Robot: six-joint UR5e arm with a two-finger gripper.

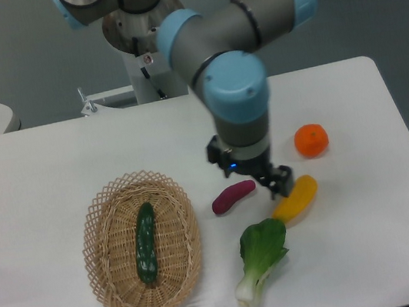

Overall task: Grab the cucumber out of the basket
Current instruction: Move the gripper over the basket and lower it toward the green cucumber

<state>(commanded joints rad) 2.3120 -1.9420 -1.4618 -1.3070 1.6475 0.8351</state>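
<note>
Basket [103,251] holds one cucumber [145,241]; four vegetables lie outside.

Even, soft overhead light, and we see no harsh glare
We find the white table [51,170] bright and slightly washed out, faint shadows tucked close under the basket [143,246] and the arm [236,94]; edges look mildly soft, the grey background dimmer

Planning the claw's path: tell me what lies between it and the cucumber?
In the camera view, the purple vegetable lies just left of the claw, then bare table, then the basket rim before the cucumber.
</note>
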